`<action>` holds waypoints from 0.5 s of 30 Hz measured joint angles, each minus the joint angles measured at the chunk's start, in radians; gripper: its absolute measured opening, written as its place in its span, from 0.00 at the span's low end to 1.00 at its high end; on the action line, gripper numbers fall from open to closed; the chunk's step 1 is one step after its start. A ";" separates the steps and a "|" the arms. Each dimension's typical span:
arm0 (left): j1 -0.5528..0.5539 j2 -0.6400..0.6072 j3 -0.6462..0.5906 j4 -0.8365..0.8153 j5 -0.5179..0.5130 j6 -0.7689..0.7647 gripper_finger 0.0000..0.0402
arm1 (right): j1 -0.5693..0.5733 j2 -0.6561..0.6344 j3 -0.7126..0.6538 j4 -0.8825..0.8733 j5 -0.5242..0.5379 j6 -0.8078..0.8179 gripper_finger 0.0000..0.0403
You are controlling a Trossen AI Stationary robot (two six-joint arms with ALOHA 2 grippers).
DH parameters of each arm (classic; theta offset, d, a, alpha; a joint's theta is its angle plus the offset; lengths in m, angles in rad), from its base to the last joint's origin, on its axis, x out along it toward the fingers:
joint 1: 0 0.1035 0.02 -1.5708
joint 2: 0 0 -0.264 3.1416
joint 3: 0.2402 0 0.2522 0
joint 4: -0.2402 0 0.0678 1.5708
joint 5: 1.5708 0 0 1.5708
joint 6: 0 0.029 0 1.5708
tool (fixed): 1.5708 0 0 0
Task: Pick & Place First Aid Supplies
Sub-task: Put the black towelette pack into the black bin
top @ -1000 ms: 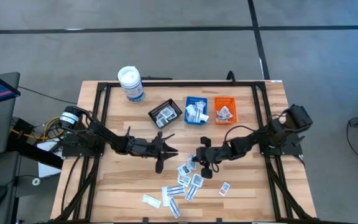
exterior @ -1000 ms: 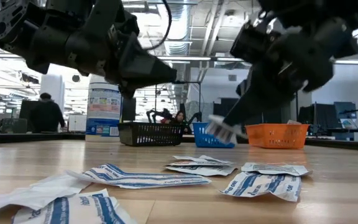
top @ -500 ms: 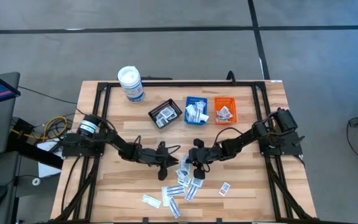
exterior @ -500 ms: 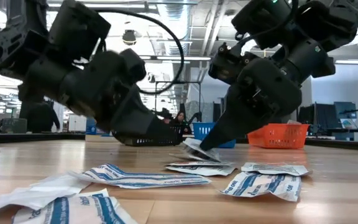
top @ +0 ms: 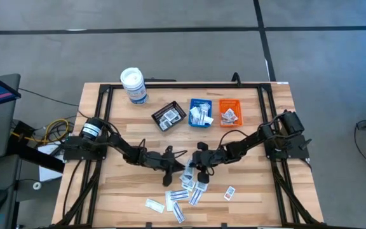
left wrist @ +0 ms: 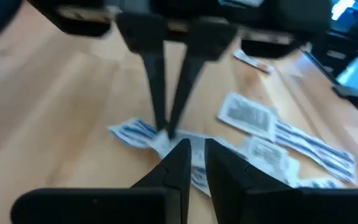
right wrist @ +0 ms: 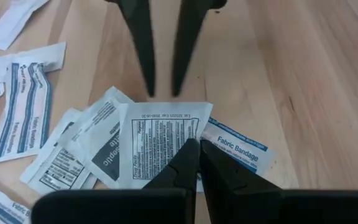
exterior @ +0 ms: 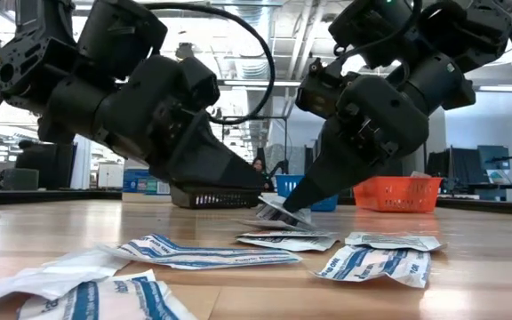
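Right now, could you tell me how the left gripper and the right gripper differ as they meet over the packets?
The right gripper is shut on a white packet, lifting one edge; the left gripper holds nothing. The right gripper's fingers press together; the left gripper's show a narrow gap. Both are dark, two-fingered, tips low over the packet pile at mid-table, facing each other.

Both arms were dark, nearly black, built of rounded, bulky joint housings. The left arm (top: pixel 116 147) carried a pale silver ring near its base and black cables looping off it. The right arm (top: pixel 253 141) looked the same but had no pale ring. Each ended in 2 slim, tapering, matte black fingers (right wrist: pixel 190 163).
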 joint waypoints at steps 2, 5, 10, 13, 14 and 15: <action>-0.002 0.000 0.000 -0.007 0.039 -0.005 0.11 | -0.005 0.000 0.000 0.003 0.000 0.000 0.02; -0.006 0.009 -0.001 -0.008 0.080 -0.007 0.10 | -0.007 0.000 0.000 0.010 -0.001 0.019 0.02; -0.011 0.009 -0.001 -0.008 0.082 -0.005 0.08 | -0.019 0.000 0.000 0.036 -0.047 0.052 0.02; -0.011 0.009 -0.001 -0.014 0.083 -0.005 0.08 | -0.026 0.000 0.000 0.042 -0.075 0.073 0.02; -0.011 0.009 -0.001 -0.016 0.082 -0.005 0.07 | -0.027 0.000 0.000 0.038 -0.076 0.083 0.02; -0.011 0.009 -0.001 -0.015 0.085 -0.005 0.07 | -0.029 0.000 0.000 0.030 -0.076 0.087 0.02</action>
